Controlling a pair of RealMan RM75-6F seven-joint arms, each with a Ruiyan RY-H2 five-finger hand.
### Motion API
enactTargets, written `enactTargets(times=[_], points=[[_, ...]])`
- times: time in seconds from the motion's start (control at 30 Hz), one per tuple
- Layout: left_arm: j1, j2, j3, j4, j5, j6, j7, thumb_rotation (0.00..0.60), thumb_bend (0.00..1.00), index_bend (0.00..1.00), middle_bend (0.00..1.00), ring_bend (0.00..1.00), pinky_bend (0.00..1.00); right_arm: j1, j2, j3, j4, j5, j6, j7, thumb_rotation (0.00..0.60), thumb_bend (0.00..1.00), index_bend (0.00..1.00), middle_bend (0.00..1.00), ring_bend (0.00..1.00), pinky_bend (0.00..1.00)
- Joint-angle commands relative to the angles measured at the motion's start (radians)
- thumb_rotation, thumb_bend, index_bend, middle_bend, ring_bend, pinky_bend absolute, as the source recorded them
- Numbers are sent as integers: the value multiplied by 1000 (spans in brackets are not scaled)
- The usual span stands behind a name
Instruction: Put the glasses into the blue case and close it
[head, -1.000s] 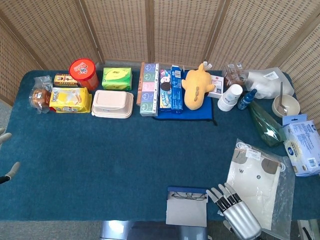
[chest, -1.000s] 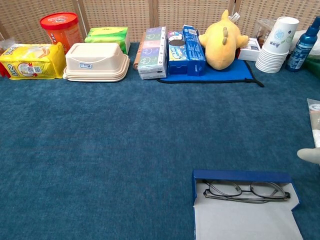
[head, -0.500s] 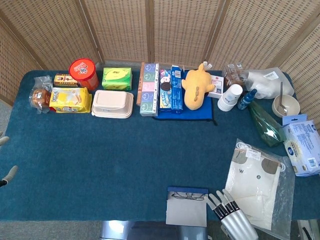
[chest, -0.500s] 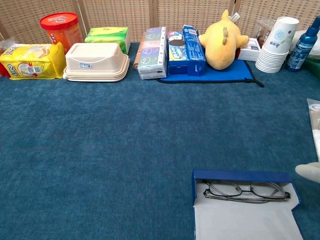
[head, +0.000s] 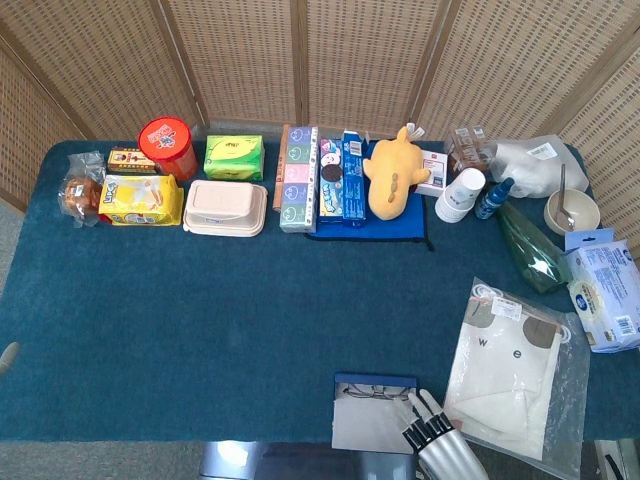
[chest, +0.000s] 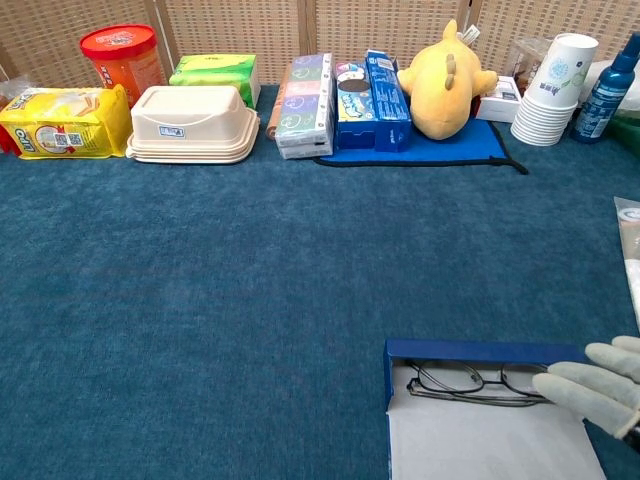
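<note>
Staged lab tabletop, blue cloth table (head: 200, 330), wicker screen (head: 330, 55) behind, assorted groceries

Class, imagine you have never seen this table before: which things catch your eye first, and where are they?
The yellow plush toy lying on a blue mat at the back of the table stands out, along with the red-lidded orange tub at the back left. Near the front edge, the open blue case holds dark-framed glasses, with the right hand reaching over its right end.
</note>
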Motion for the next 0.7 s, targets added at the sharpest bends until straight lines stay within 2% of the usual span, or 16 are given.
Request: enactTargets(times=[0.03, 0.7], points=[[3, -2, 2, 7, 2, 3, -5, 583, 295, 138, 100, 7, 0, -5, -15, 4, 19, -5, 2, 12, 600, 155, 0, 92, 0, 71], [39, 5, 15, 51, 20, 63, -48, 587, 294, 138, 100, 7, 0, -42, -146, 20, 233, -33, 84, 179, 600, 151, 0, 67, 0, 65]])
